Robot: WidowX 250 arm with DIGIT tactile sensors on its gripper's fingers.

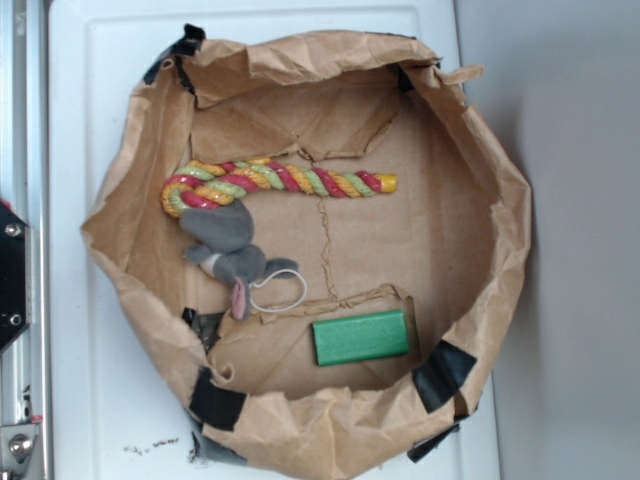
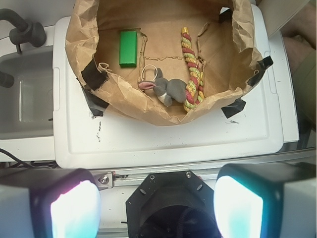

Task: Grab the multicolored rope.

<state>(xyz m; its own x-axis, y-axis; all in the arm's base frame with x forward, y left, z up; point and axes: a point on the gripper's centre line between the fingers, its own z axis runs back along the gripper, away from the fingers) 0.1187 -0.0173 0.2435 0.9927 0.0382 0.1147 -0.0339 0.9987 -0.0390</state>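
Gripper point(image 2: 156, 198) spread wide, empty, well apart from paper-lined bin point(image 1: 505, 215). Multicolored rope point(image 1: 275, 182) lies flat inside, hooked end touching grey plush mouse point(image 1: 228, 245).

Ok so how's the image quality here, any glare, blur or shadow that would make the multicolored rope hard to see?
Exterior view: soft, even light, slightly hazy; the multicolored rope reads clearly inside the paper bag, which throws a faint shadow to its right. Wrist view: the rope is small but sharp, while the gripper fingers are close, blurred and glowing with glare.
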